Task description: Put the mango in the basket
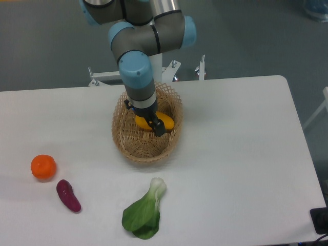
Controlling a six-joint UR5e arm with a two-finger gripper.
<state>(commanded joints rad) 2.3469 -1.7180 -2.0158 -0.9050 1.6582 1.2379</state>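
Your hand (155,124) reaches down into the basket (125,143), fingers open around the mango (166,121); the basket's rim encircles hand and fruit on the tabletop (246,154).

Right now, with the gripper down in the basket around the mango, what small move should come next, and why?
Probably lift the open gripper away: the mango already sits inside the basket, low between its woven walls, so only moving the hand away seems left.

Bright, even overhead light leaves soft, faint shadows on the white table (246,154); the picture is slightly soft throughout.
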